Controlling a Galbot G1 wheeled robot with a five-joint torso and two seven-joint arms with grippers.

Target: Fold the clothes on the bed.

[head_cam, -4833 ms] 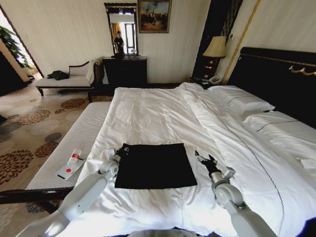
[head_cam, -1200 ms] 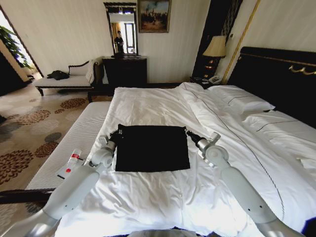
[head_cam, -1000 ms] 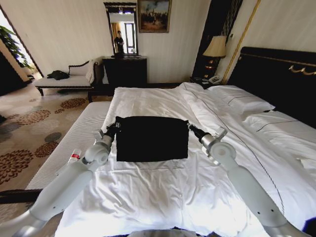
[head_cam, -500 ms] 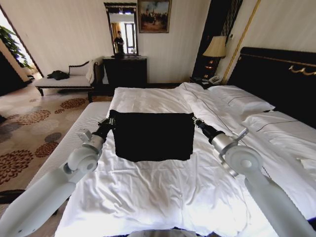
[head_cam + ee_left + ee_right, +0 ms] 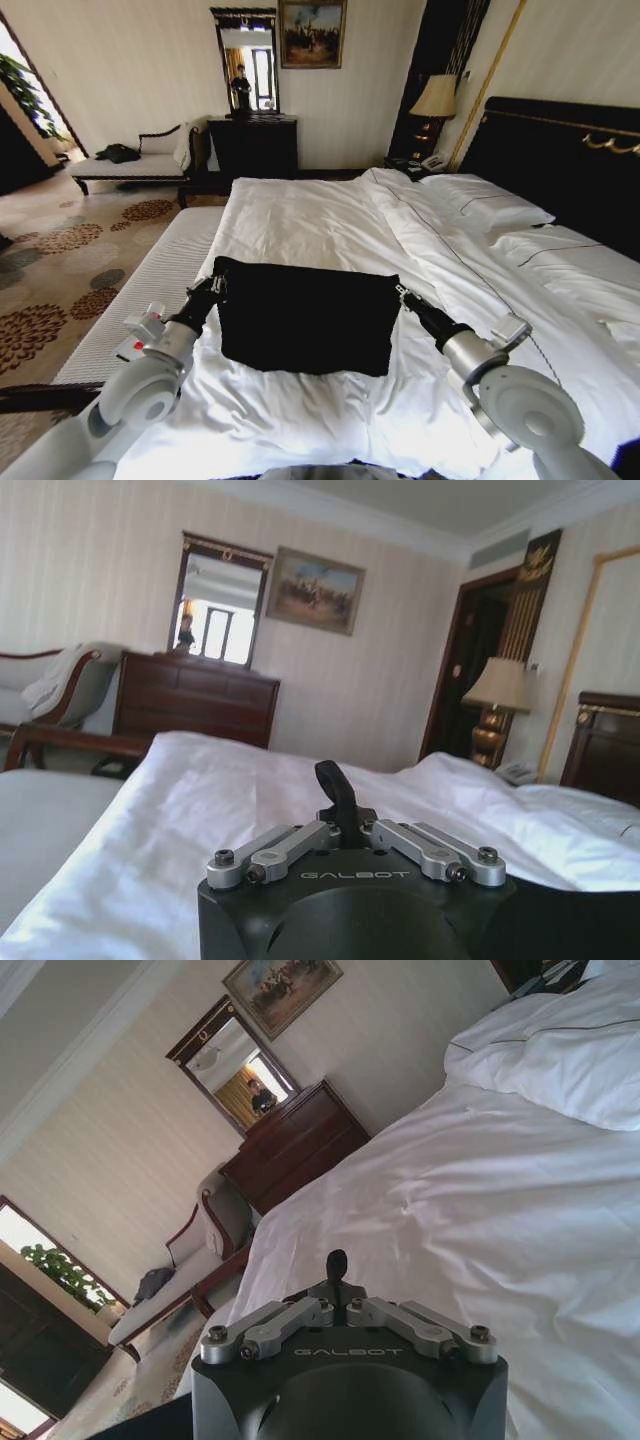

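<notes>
Partly hidden from me: black soft-fabric T-shirt [image 5: 305, 318], lettering folded out of sight; white-sheeted double bed [image 5: 330, 215], near end and headboard side cut off

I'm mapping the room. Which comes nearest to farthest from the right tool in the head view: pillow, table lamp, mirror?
From the right tool, gripping the black T-shirt:
1. Pillow, on the bed's right side by the headboard.
2. Table lamp, past the bed's far right corner.
3. Mirror, on the far wall.
</notes>
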